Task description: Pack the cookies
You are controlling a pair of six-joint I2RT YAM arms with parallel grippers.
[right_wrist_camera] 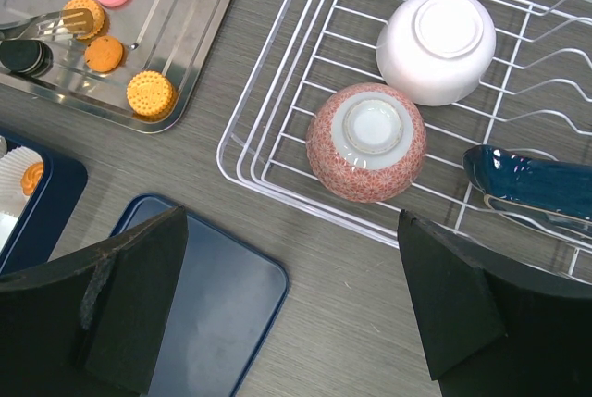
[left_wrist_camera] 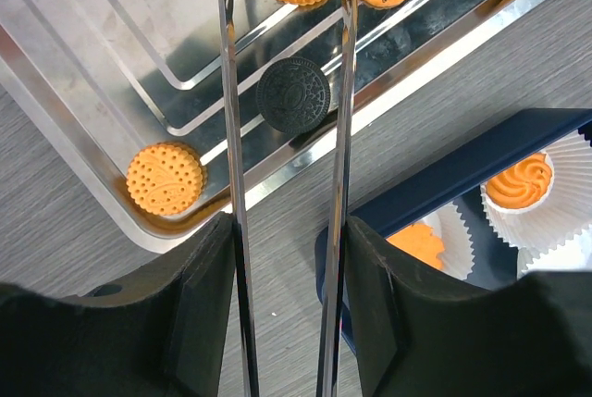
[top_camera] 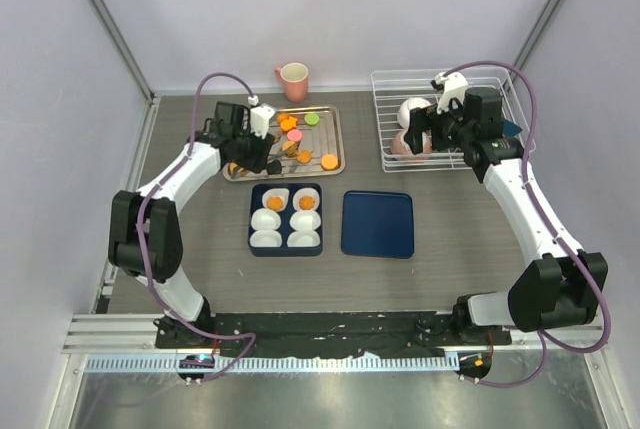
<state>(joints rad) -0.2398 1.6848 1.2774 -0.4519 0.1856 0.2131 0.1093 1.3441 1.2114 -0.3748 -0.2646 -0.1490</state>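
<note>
Beyond the far edge of the dark blue box (top_camera: 285,252), on the metal tray (top_camera: 325,137) lying just beside it, sits the bulk of the cookies (top_camera: 329,160): several orange ones, a pink, a green and a black cookie (left_wrist_camera: 293,94), none of them packed yet. Inside the box I count six white paper cups (top_camera: 266,239). The two nearest the tray each hold one orange cookie (top_camera: 275,202) and the other four look empty, so I judge the job about a third done if one cookie goes to each cup. My left claw (left_wrist_camera: 287,230) is clamped on a pair of metal tongs (left_wrist_camera: 228,92), its fingers pressing the two arms from outside. The arms reach from above the box's tray-side corner out across the tray and pass either side of the black cookie, with their tips further out. I cannot tell whether they are down at the cookie's height or above it. That cookie looks to me like the likeliest next one to carry into the box. My right claw (right_wrist_camera: 293,221) is spread wide with nothing in it, hovering over the tabletop well apart from the box, past the blue lid (top_camera: 378,224) and near the wire rack (right_wrist_camera: 333,55) with its upturned bowls. The lid lies flat just beside the box, not on it, so closing the box is left as well, after the four empty cups are filled.
</note>
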